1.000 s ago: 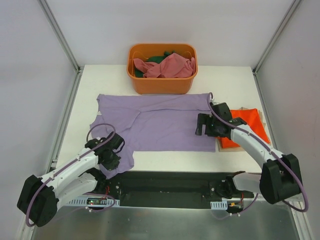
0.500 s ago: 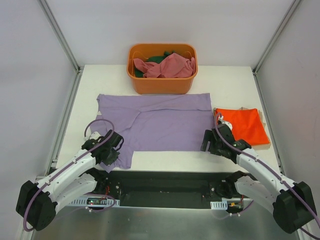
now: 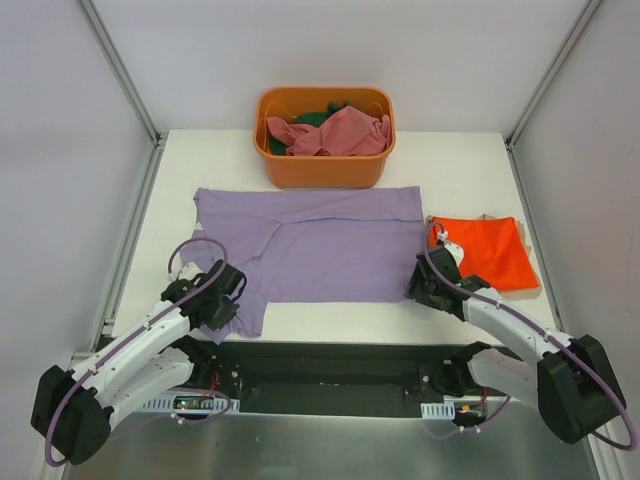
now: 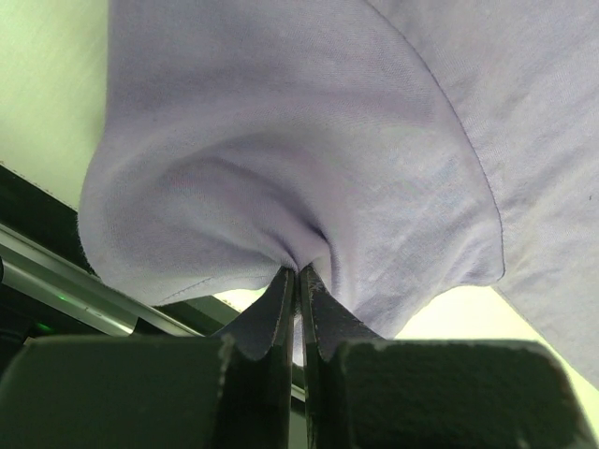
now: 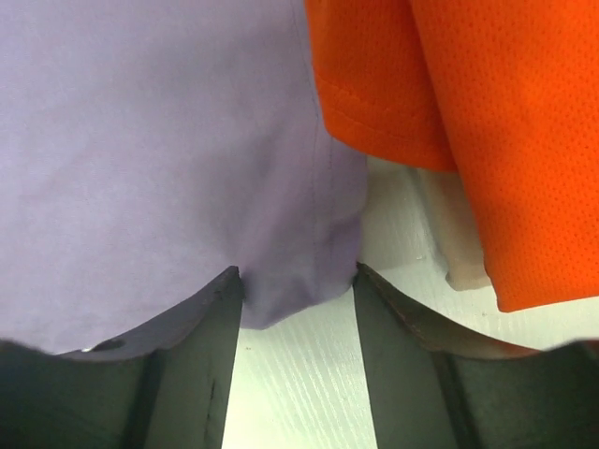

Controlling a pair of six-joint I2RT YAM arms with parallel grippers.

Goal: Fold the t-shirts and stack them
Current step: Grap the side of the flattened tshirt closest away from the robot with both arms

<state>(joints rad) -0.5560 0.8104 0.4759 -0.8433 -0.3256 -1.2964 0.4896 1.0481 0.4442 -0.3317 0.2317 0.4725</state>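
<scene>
Left jaws are clamping shut on a bunched pinch of the lavender t-shirt (image 4: 309, 140) at its near left corner, while the right jaws are standing apart, straddling the near right corner, which is lying flat between the fingers (image 5: 201, 365) and is not pinched. I am worrying about three things. The right jaws are sitting over only a small tip of cloth, so a shallow bite is likely to let it slip out on the lift. The orange-red t-shirt (image 3: 485, 250) is lying just outside the right jaws with its hem touching the lavender edge, so a sloppy pinch could catch it and drag that folded piece askew. And the left jaws are holding a gathered wad, not a clean corner, so I am expecting the fold to run crooked. Beyond both jaws the far hem is meeting the orange tub (image 3: 322, 172), where a dusty pink t-shirt (image 3: 340, 132) and a dark green one (image 3: 315, 117) are lying heaped. Everything is resting on a smooth white worktop (image 3: 460, 175), with plain pale walls (image 3: 320, 50) and metal corner rails closing it in.
</scene>
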